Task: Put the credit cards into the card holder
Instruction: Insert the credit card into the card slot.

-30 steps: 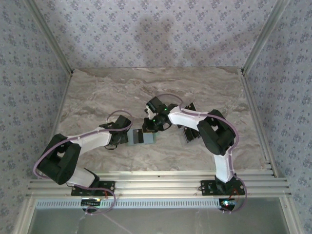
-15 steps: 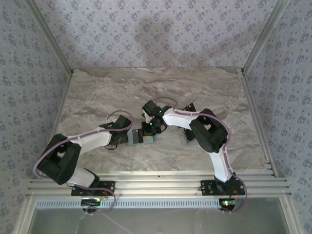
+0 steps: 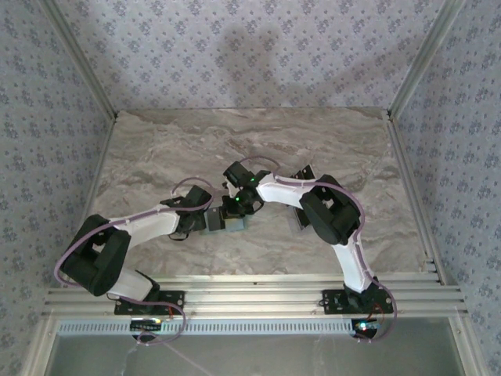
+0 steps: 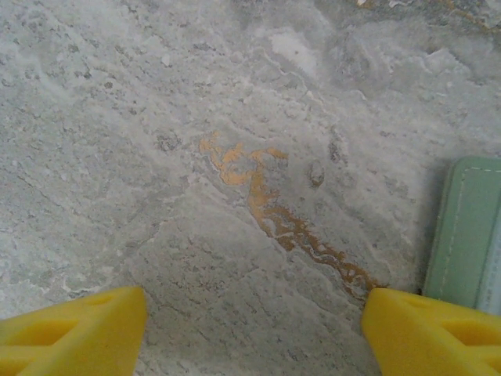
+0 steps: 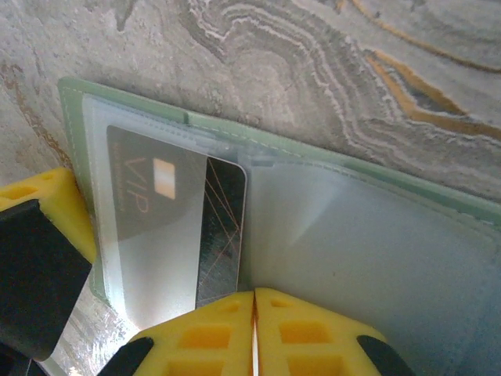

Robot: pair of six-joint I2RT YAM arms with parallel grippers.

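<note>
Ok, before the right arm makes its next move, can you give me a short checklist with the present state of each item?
1. The card holder lies open and flat on the table: ok.
2. The VIP card is started into the clear pocket: ok.
3. The VIP card is fully inside: not ok, one strip is uncovered.
4. The right gripper is shut, at the card's near edge: ok.
5. The left gripper is open beside the holder's edge: ok.
6. The left gripper steadies the holder: cannot tell.

I see the card holder (image 5: 313, 160) lying open and flat on the bench (image 5: 313, 63), sage-green with stitched edges and clear inner pockets. A black credit card (image 5: 176, 215) marked VIP sits partly inside one pocket, one long edge uncovered.
</note>
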